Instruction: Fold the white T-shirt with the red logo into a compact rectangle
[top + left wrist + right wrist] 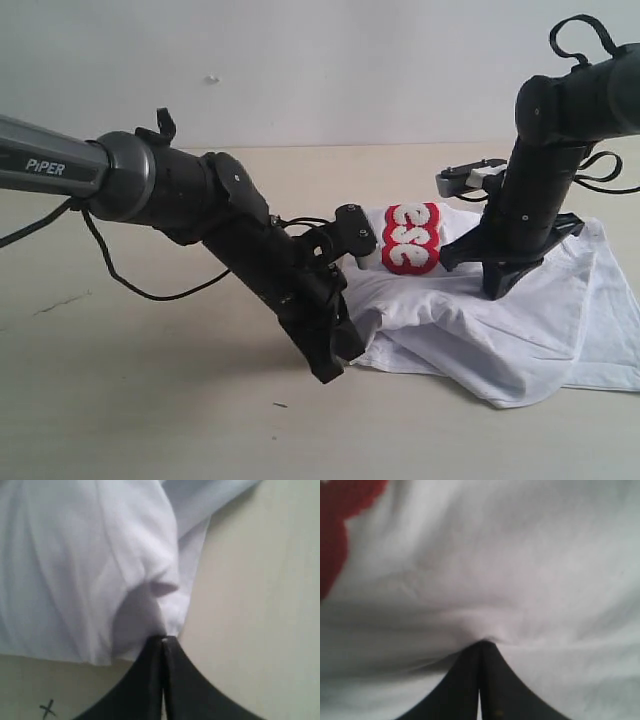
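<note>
The white T-shirt (pixel 490 325) lies crumpled on the right half of the table, with part of the red logo (pixel 414 238) showing on a raised fold. My left gripper (pixel 330 365) presses down at the shirt's left edge, jaws shut beside its hem (pixel 170 625). My right gripper (pixel 497 290) stands on the middle of the shirt, shut on a pucker of white cloth (pixel 485 630). A corner of the red logo (pixel 340 525) shows in the right wrist view.
The beige table (pixel 150 400) stretches to the left and front of the shirt. A small dark X mark (pixel 47 709) sits on the table near the left gripper. A white wall (pixel 320 70) closes the back.
</note>
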Controlling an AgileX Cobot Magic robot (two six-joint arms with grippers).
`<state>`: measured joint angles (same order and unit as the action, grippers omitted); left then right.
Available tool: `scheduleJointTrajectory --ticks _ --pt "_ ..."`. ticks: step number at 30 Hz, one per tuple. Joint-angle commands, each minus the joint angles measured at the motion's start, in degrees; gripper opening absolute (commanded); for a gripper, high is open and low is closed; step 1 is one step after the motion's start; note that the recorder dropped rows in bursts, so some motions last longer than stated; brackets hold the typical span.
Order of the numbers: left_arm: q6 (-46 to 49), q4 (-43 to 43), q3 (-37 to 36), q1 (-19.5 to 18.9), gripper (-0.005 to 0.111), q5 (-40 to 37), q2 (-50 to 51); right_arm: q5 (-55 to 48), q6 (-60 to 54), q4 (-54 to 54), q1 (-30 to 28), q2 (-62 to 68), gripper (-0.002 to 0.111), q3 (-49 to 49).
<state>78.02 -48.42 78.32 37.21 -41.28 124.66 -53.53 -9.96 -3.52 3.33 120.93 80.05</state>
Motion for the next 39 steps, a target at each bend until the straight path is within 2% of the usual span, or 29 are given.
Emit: scheduleJointTrajectory --ticks 1,6,9,17,22,32,36,39 --pt "-1.8 3.9 -0.2 -0.1 0.000 -0.7 -1.4 -0.3 -4.7 -7.9 0.0 -3.7 0.000 1.5" --pt "-2.0 4.5 -0.2 -1.7 0.000 -0.4 -5.0 -0.7 -13.2 -21.4 0.1 -7.3 0.000 -0.1" --pt "-2.2 4.5 -0.2 -4.6 0.000 -0.4 -8.5 -0.5 -15.5 -24.2 0.9 -7.4 0.000 -3.3" --pt "-8.5 4.4 -0.2 -18.5 0.000 -6.0 -14.7 1.2 -15.4 -23.3 7.1 -5.2 0.000 -7.2" --pt "-9.8 4.3 -0.2 -23.5 0.000 -10.5 -16.1 0.8 -15.4 -23.3 9.6 -4.9 0.000 -7.2" --pt "-10.4 3.2 -0.2 -24.1 0.000 -12.2 -17.5 3.0 -15.4 -22.9 10.3 -3.2 0.000 -10.3" --pt "-10.4 3.1 -0.2 -24.1 0.000 -12.4 -17.6 3.3 -15.8 -22.6 10.3 -6.7 0.000 -8.8" --pt "-10.4 3.1 -0.2 -24.1 0.000 -12.4 -17.6 8.2 -15.3 -20.8 10.2 -10.6 0.000 -8.7"
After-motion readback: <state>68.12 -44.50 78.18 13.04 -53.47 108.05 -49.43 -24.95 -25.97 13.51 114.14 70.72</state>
